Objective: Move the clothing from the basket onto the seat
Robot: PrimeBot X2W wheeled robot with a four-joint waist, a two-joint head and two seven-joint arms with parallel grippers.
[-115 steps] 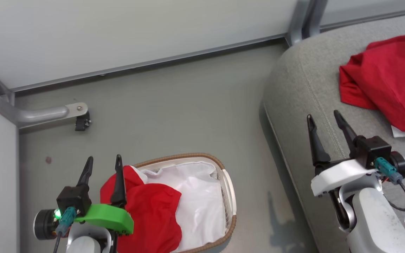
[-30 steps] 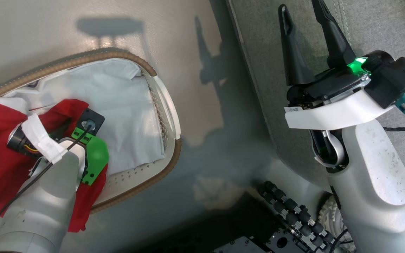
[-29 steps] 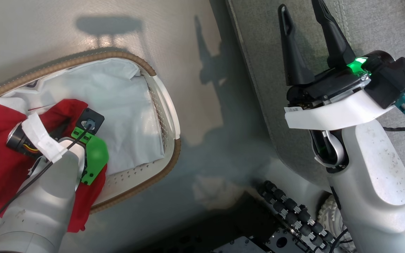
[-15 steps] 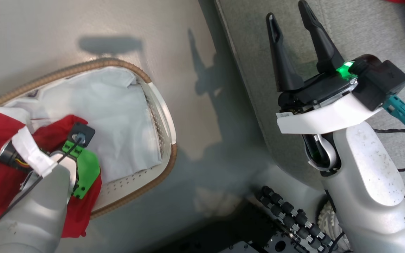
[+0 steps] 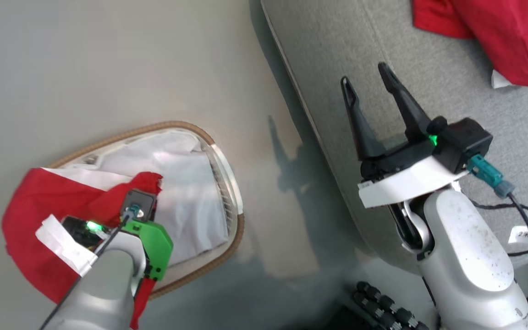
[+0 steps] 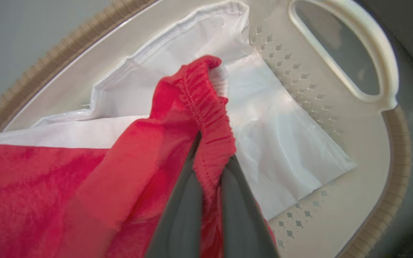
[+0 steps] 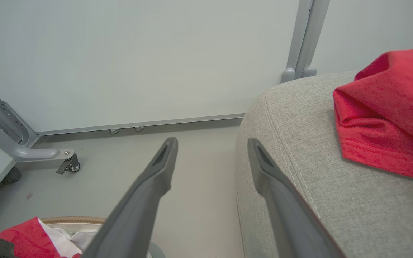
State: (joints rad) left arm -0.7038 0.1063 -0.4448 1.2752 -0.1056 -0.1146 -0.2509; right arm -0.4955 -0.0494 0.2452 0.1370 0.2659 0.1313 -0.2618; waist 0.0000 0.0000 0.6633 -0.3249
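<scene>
Pinching the gathered hem of the red clothing (image 6: 206, 107), the left gripper (image 6: 212, 157) has its fingers clamped narrow over the basket (image 5: 229, 181) at lower left. The right gripper (image 5: 365, 75) holds its fingers wide and empty above the seat (image 5: 337, 46), where another red garment (image 5: 497, 32) lies upper right.

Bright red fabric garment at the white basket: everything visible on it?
The bright red soft fabric garment has a gathered, stitched hem. It lies crumpled over the white liner sheet inside the oval white plastic basket with a brown woven rim, spilling past that rim on the robot's left. The left gripper is shut on the gathered hem, standing in a peak.
</scene>
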